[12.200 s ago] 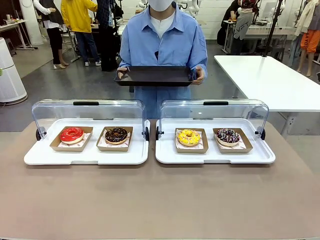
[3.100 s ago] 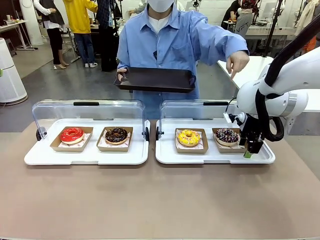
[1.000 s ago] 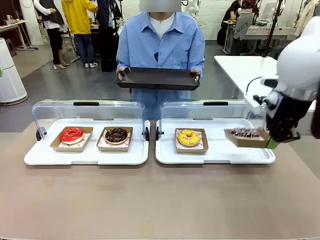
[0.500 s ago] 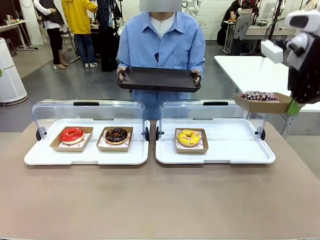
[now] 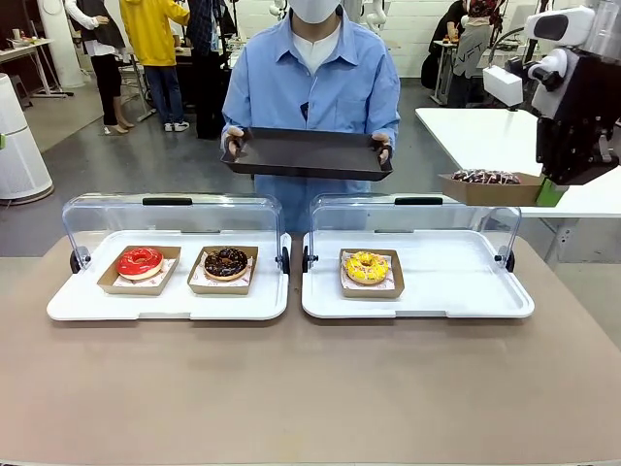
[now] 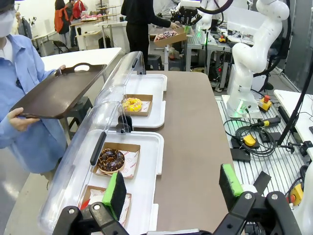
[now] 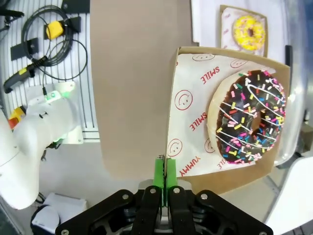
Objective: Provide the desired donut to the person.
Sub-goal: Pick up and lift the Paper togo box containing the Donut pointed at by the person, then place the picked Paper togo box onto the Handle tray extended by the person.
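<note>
A chocolate donut with coloured sprinkles (image 5: pixel 484 177) (image 7: pixel 249 117) lies in a cardboard tray (image 5: pixel 488 190) (image 7: pixel 195 105) held in the air above the right display case. My right gripper (image 5: pixel 549 191) (image 7: pixel 163 178) is shut on that tray's edge. The person (image 5: pixel 312 78) stands at the far side in a light blue shirt. Both hands hold out a dark tray (image 5: pixel 309 153) (image 6: pixel 58 90), left of the raised donut. My left gripper (image 6: pixel 172 188) is open with nothing between its fingers, above the table's near side.
The left display case (image 5: pixel 165 303) holds a red donut (image 5: pixel 140 261) and a chocolate donut (image 5: pixel 226 262) (image 6: pixel 111 159). The right case (image 5: pixel 456 296) holds a yellow donut (image 5: pixel 367 266) (image 6: pixel 132 104) (image 7: pixel 250 32). Both clear lids stand raised. A white table (image 5: pixel 514 146) is behind on the right.
My right gripper has lifted the sprinkled donut's tray out of the right case. The person's tray has stayed held out.
</note>
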`<state>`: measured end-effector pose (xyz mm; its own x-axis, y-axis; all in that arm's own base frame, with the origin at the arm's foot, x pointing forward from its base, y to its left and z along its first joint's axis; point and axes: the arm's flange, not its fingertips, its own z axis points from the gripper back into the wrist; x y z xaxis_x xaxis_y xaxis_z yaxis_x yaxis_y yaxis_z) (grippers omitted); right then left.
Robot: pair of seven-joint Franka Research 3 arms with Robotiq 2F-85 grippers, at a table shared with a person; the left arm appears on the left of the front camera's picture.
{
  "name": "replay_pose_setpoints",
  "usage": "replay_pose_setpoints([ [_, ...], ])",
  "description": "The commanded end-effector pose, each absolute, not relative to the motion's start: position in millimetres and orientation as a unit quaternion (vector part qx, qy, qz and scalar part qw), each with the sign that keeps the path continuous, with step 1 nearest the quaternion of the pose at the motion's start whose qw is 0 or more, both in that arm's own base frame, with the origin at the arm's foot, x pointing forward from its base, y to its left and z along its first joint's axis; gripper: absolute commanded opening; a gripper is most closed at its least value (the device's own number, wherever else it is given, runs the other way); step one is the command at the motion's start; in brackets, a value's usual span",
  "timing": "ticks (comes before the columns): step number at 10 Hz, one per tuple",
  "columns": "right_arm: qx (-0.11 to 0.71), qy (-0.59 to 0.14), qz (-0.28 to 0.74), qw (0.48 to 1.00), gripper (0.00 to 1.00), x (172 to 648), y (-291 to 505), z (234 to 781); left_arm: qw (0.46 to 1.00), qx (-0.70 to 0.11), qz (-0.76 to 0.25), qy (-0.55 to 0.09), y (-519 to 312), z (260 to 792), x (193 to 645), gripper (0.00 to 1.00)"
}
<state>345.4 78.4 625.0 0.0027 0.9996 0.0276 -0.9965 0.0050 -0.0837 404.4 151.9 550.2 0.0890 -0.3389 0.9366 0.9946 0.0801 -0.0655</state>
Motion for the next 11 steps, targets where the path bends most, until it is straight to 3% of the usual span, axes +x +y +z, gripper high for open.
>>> replay_pose_setpoints([
  [1,-0.026,-0.044,0.7,0.712,0.0,333.1,75.3,633.0,0.613,-0.409,-0.543,-0.404,152.5,552.0,402.8,1.0],
  [11,-0.026,-0.044,0.7,0.712,0.0,333.1,75.3,633.0,0.613,-0.409,-0.543,-0.404,152.5,552.0,402.8,1.0],
])
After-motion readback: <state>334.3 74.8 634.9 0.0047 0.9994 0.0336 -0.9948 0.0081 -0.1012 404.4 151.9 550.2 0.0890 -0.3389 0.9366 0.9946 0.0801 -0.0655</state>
